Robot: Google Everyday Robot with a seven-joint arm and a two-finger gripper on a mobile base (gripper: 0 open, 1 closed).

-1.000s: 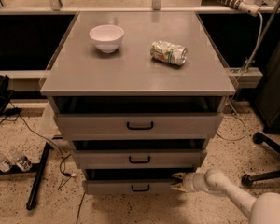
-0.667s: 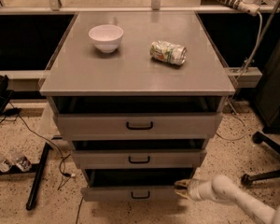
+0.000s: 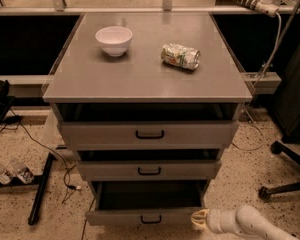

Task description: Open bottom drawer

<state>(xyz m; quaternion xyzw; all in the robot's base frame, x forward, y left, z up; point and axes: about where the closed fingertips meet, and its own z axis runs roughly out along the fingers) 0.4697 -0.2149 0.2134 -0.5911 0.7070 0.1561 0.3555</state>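
Note:
The bottom drawer (image 3: 120,217) is the lowest of three grey fronts on the cabinet, with a small black bracket handle (image 3: 151,219). It stands pulled out, and its dark interior (image 3: 150,194) shows above the front. My gripper (image 3: 198,219) is at the right end of that drawer front, on a white arm (image 3: 245,224) that comes in from the lower right. It touches or nearly touches the front's right corner.
The middle drawer (image 3: 149,170) and the top drawer (image 3: 149,134) are each slightly out. A white bowl (image 3: 114,40) and a crushed can (image 3: 180,56) lie on the cabinet top (image 3: 140,79). Cables and a black bar (image 3: 40,189) lie on the floor at left; a chair base (image 3: 285,184) stands at right.
The bottom drawer has come further out towards the camera, showing more of its dark interior. My gripper has moved forward with the drawer's right corner.

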